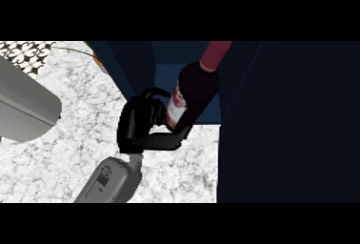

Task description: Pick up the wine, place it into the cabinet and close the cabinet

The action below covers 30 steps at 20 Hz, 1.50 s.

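The wine bottle (200,88) is dark, with a red capped neck pointing up and away and a white and red label. It stands tilted in the mouth of the dark blue cabinet (134,66), its neck reaching inside. My left hand (141,124) is shut on the bottle's lower body from the left, the thumb curled under its base. Its grey forearm (112,178) comes in from the lower edge. The bottle's bottom end is hidden by the hand. The cabinet's dark door (288,124) stands open and fills the right side of the view. My right hand does not show.
A white marble counter (63,162) spreads out below and to the left. A big grey rounded shape (25,107) crosses the left edge. Patterned tiles (28,52) show at the top left, with a small orange thing (96,58) beside the cabinet's wall.
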Motion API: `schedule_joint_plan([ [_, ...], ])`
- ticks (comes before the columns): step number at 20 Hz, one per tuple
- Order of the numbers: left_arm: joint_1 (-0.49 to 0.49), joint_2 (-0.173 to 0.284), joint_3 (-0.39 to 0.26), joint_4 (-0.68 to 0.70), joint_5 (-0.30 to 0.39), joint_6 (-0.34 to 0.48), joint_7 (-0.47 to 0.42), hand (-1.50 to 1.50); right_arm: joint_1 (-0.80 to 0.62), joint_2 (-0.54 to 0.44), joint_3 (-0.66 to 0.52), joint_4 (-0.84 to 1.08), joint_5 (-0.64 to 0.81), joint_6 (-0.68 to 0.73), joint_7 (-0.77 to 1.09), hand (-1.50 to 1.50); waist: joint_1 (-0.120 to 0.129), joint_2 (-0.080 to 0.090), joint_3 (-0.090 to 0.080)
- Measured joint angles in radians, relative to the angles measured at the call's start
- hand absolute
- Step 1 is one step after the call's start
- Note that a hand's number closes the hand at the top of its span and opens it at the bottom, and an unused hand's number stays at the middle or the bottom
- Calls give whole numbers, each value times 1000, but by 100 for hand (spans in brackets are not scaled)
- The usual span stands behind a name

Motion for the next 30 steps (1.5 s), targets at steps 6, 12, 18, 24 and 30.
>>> schedule_joint_plan([
  [6,-71,0,-62,121,41,85,-43,150,-13,-1,-6,4,3,-6,1,-150,0,0,0],
  [12,-115,0,-99,257,151,119,-136,150,-2,-13,-23,-2,-31,13,3,-150,-2,1,0],
  [18,-128,0,-125,350,215,128,-205,150,-22,-25,-43,-11,-54,5,30,-150,-1,1,0],
  [24,-137,3,-119,473,279,82,-290,150,-39,-17,-33,9,-39,-3,27,-150,-1,1,0],
  [30,-160,1,-106,563,394,20,-378,150,-38,-21,-44,37,-46,12,7,-150,-4,2,-1],
])
